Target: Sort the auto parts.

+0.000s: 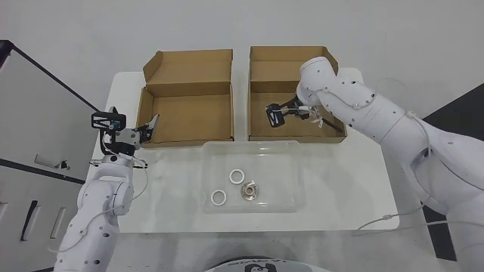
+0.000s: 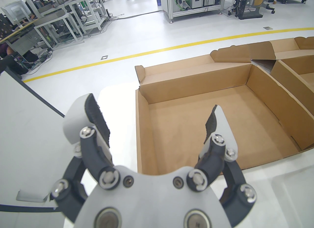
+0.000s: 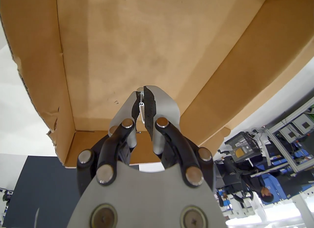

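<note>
Because the right claw (image 3: 141, 91) is closed on a small silvery threaded part (image 3: 140, 102) with only the tips of its pads, the grip looks thin to me: the part could turn or slip out too early. It hangs over the floor of the right cardboard box (image 3: 157, 30), inside the walls, so a fall would probably end in that box. But such a hard little piece can bounce or roll into a corner. How high it is above the floor I cannot judge.

The left claw (image 2: 154, 113) is wide open and holds nothing. It stands at the near corner of the left cardboard box (image 2: 220, 121), with one finger over the worktop (image 2: 122, 121) and the other over the box. If it goes down or sideways from here, it could catch the wall and push the box.

The right wrist view shows the thread of the part and how it sits between the pads; from above this is too small to read. The top view adds the clear tray (image 1: 291, 155) in front of the boxes. It holds a white ring (image 1: 237, 175), a second white ring (image 1: 219, 197) and a round metal piece (image 1: 249, 191), all well apart from both claws. The left wrist view gives the inner walls of the left box from close by.
</note>
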You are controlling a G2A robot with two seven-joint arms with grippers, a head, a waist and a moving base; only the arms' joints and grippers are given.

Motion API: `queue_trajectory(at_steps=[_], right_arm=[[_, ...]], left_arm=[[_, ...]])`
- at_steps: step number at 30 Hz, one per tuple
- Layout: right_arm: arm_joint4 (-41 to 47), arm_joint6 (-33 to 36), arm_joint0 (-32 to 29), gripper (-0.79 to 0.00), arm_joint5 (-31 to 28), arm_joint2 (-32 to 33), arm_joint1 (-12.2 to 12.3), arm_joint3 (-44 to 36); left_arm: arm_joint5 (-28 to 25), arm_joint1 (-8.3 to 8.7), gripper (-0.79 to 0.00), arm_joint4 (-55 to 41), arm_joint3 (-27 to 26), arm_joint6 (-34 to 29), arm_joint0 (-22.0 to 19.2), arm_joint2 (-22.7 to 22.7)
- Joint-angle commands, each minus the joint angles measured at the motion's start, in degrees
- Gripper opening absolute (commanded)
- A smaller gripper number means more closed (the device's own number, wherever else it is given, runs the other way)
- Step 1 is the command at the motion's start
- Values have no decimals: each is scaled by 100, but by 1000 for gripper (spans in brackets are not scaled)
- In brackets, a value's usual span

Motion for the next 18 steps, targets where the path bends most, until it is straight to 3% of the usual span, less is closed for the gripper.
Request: queue_trajectory(at_steps=[1,18], right_arm=[[50,-1,18,-785,0,0,-32,48],[222,-46,-136,-785,134,83,-250,335]], left_arm=[[0,0,0,0,0,0,0,0],[0,0,0,0,0,0,0,0]])
